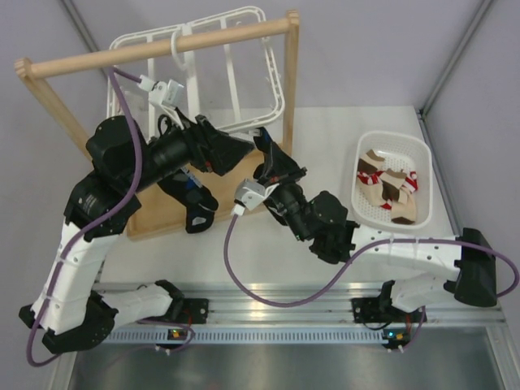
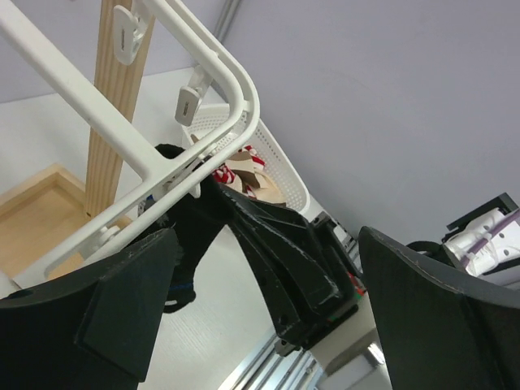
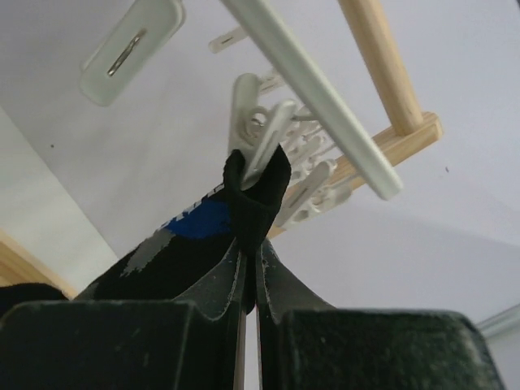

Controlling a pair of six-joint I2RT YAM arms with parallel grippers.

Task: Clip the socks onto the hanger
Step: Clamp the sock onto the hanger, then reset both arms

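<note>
The white hanger (image 1: 195, 50) hangs from the wooden rail. My right gripper (image 1: 264, 145) is shut on the black sock with a blue and white patch (image 3: 195, 231), pinching it just below its folded top edge. It holds that edge up against the tips of a white clip (image 3: 256, 134); I cannot tell whether the clip grips it. The sock (image 2: 191, 236) hangs under the hanger's lower bar (image 2: 236, 89). My left gripper (image 2: 264, 240) is open and empty beside the right one, close under the frame (image 1: 237, 150). The slim plain sock is out of view.
The light wooden rail (image 1: 81, 61) rests on posts over a wooden base board (image 1: 162, 218). A white perforated basket (image 1: 390, 140) at the right holds beige, red and brown socks (image 1: 390, 188). A metal rail runs along the near edge.
</note>
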